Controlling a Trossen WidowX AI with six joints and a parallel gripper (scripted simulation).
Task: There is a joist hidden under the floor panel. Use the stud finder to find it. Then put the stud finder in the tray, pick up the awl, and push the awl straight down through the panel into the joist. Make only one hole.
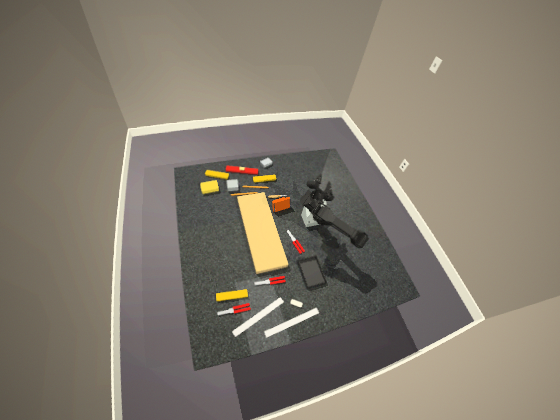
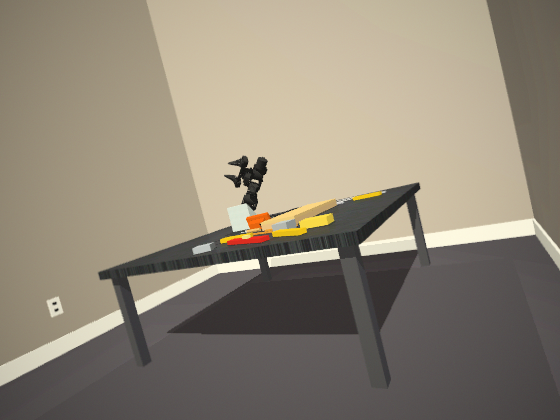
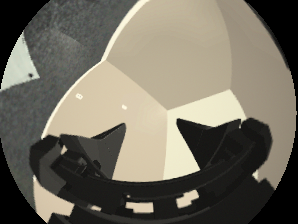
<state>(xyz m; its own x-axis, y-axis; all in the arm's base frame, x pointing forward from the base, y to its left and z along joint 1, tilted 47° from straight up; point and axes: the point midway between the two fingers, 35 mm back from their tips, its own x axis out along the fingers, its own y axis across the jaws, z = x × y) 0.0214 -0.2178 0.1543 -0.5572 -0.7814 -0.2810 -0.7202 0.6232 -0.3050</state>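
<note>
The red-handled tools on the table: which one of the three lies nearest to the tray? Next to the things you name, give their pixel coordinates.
The one (image 1: 296, 242) between the wooden panel (image 1: 262, 232) and the tray (image 1: 311, 272); the others lie farther.

the panel (image 1: 262, 232) (image 2: 300, 214) looks like smooth, matt wood – the tabletop (image 1: 210, 260) (image 2: 165, 257) around it rough, speckled and matt.

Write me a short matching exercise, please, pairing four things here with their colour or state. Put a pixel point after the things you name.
Things:
1. floor panel (image 1: 262, 232) (image 2: 302, 212)
2. tray (image 1: 312, 273)
3. gripper (image 1: 322, 184) (image 2: 227, 169) (image 3: 150, 123)
4. level (image 1: 234, 169) (image 2: 248, 241)

Colour or state:
A. red with a pale spot mid-length
B. fingers apart, nothing between them
C. pale tan
D. dark grey

Right pairs: 1-C, 2-D, 3-B, 4-A.
</note>
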